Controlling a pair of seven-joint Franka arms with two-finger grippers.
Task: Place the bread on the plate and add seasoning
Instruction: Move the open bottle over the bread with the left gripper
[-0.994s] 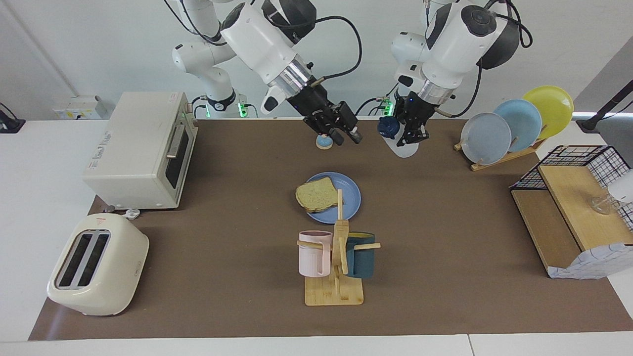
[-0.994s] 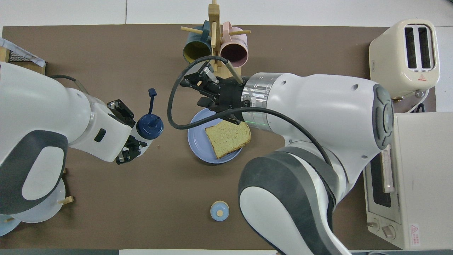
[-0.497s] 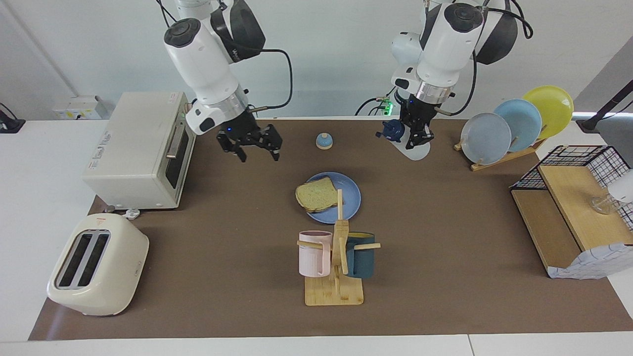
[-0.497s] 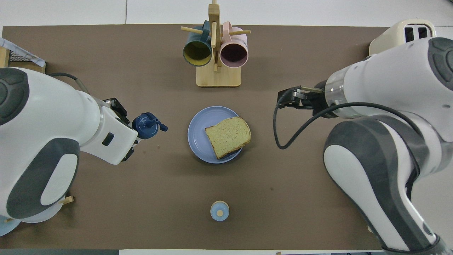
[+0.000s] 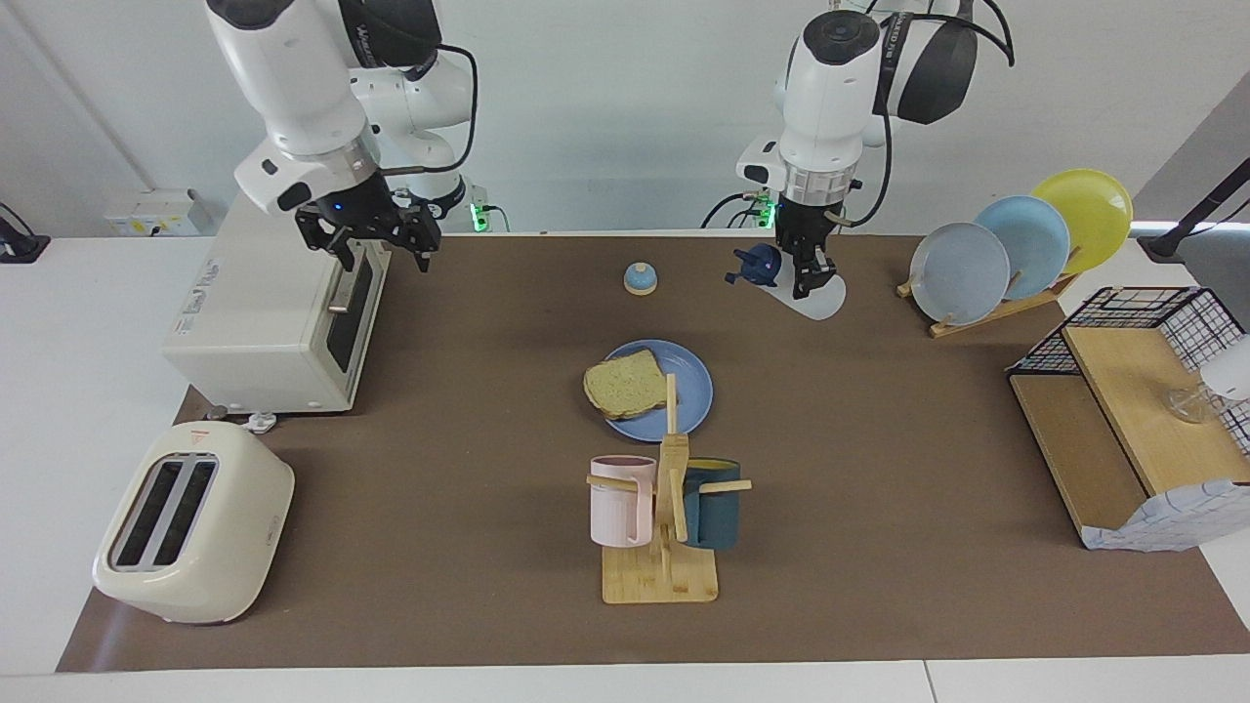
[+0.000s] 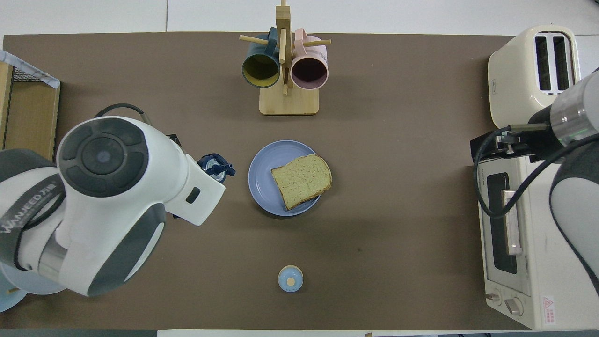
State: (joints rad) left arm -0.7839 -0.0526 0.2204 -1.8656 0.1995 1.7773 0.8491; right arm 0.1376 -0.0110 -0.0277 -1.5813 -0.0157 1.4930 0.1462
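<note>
**Q.** Where are the task's things, and what are your jaws doing?

**A.** The bread [image 5: 625, 384] lies flat on the plate [image 5: 689, 401], at the edge toward my right arm's end of the table, its crust overhanging the rim a little. The plate sits mid-table, just nearer to me than the mug rack [image 5: 664, 532]. My left gripper [image 5: 810, 276] is closed on the seasoning [image 5: 807, 294], a small pale conical bottle held tilted above the mat at my left arm's end, about level with the plate. Its dark cap [image 5: 762, 265] points sideways toward the plate. My right gripper [image 5: 369, 237] hangs over the toaster oven [image 5: 278, 298], fingers spread wide and holding nothing; that arm is still moving away.

**Q.** How should the bottle handle?

**A.** I judge it light and soft-walled: a squeeze bottle that yields under pressure. My hold is on the body, below the cap, which seems the right place, since the cone widens toward the base and would resist slipping out downward. Too hard a pinch might push contents out early; too light, and the smooth plastic could turn in my fingers.

**Q.** And the bread?

**A.** Probably light, soft and crumbly. It looks placed already, so I see no reason to touch it. What remains, in my estimate, is carrying the bottle over the slice and tipping the cap end down.
</note>
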